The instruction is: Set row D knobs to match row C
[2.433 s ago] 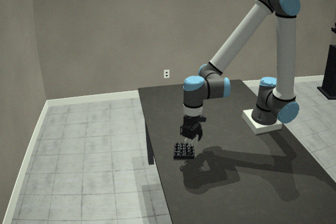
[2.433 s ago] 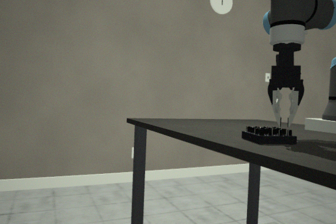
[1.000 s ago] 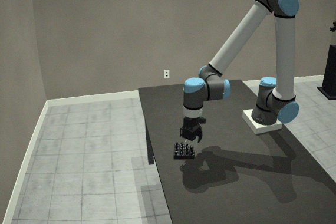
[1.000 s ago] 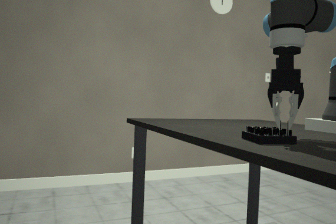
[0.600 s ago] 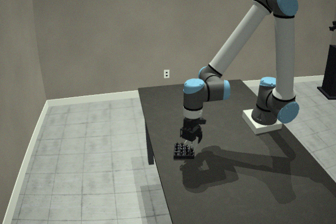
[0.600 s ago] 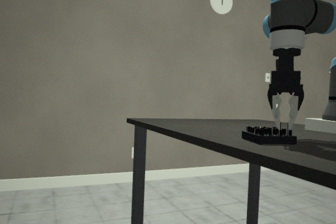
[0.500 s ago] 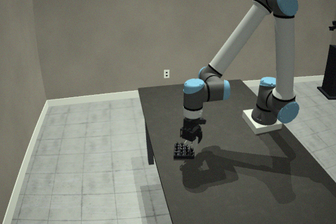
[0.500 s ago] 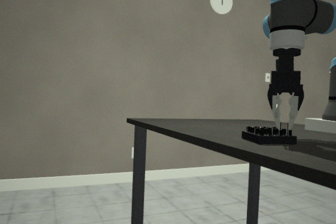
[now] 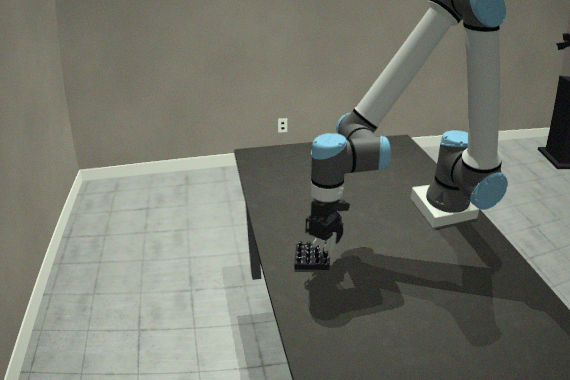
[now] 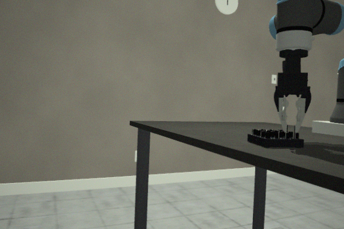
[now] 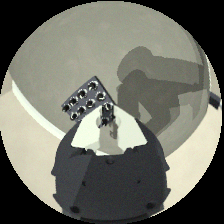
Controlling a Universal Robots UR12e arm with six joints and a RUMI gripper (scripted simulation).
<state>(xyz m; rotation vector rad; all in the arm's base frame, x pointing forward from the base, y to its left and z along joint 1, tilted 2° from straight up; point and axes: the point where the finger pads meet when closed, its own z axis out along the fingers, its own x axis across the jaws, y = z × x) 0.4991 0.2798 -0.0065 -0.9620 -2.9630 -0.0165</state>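
The knob box [image 9: 312,256] is a small black block with several knobs, lying near the table's left edge. It also shows in the exterior view [image 10: 275,139] and the wrist view [image 11: 87,98]. My gripper [image 10: 290,130] points straight down over the box's end nearest the arm. Its fingertips reach down to knob height. The fingers stand a narrow gap apart, one on each side of a single knob [image 11: 106,116]. I cannot tell whether they touch it. The gripper body hides the knobs under it, and the knob marks are too small to read.
The arm's base stands on a white plate [image 9: 444,208] at the table's far right. The table's left edge [image 9: 260,252] runs close beside the box. A dark stand [image 9: 557,122] is on the floor at the far right.
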